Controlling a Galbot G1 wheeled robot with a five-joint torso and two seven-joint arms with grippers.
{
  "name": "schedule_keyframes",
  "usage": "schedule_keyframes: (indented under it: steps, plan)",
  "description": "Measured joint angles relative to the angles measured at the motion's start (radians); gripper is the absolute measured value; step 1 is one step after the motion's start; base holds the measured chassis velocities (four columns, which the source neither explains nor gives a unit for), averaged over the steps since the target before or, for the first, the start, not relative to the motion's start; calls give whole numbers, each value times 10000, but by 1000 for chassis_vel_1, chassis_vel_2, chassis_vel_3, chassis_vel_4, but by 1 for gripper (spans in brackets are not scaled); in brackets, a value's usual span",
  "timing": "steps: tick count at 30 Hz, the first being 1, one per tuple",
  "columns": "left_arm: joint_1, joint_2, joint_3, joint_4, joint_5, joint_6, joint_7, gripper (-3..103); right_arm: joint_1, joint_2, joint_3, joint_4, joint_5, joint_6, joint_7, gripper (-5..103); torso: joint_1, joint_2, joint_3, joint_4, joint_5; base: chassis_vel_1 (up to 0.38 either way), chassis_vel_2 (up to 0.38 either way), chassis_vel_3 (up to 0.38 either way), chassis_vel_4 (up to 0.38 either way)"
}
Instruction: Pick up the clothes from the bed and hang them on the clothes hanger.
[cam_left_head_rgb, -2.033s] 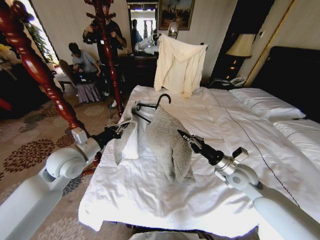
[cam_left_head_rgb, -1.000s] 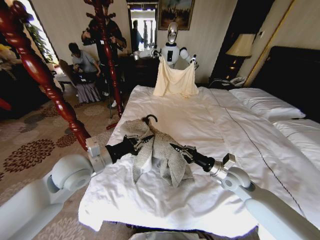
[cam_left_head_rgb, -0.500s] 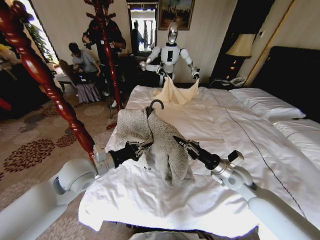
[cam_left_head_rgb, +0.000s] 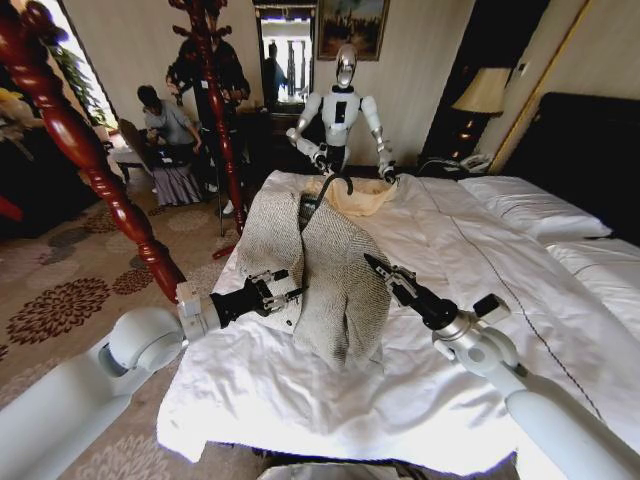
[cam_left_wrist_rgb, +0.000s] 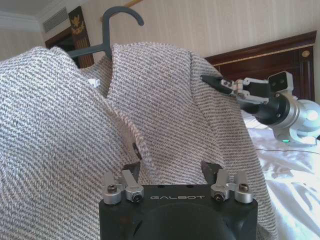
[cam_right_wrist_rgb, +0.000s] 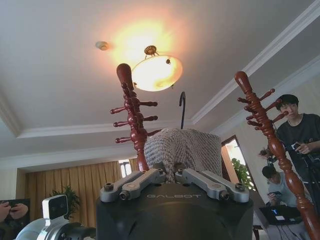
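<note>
**Jacket held up on its hanger over the bed**

While the grey woven jacket hangs on the thin black hanger, both grippers reach in at it from each side. It sits above the near end of the bed, and its lower edge comes down to the white duvet.

On the robot's left, the left gripper is at the jacket's front edge. In the left wrist view its jaws stand wide apart, with the woven cloth lying between the two fingers. They are opening, and do not hold the cloth.

From the other side, the right gripper points at the jacket. Its jaws look closed to a thin tip, right at the cloth. In the right wrist view the jaws come together on a fold of the jacket, and the hanger hook pokes up above it.

White letters on each gripper body read "GALBOT".

A pale cream garment lies at the far end of the bed.
</note>
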Motion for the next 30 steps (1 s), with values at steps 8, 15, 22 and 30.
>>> schedule_keyframes:
  steps: [8, 15, 22, 30]
  plan:
    - [-211, -8, -370, -64, -446, -549, 445, 93, 2, 167, -53, -277, -149, -2, -408, 3, 0, 0, 0, -1, 0, 0, 0, 0, 0]
    - [-837, 332, -1323, 937, -1406, -1212, 1680, 100, 132, 377, -360, -517, -494, -6, -914, 3, 0, 0, 0, 0, -1, 0, 0, 0, 0]
    - [-2639, 1278, -1465, 3482, -1483, -1644, 4847, 100, 318, 632, -791, -739, -1060, -33, -1695, 3, 0, 0, 1, 1, -1, 0, 0, 0, 0]
    - [-3921, 1444, -812, 4948, -1557, -1590, 6503, 100, 544, 715, -1339, -969, -1913, -57, -2411, 3, 0, 0, 1, -7, -1, 0, 0, 0, 0]
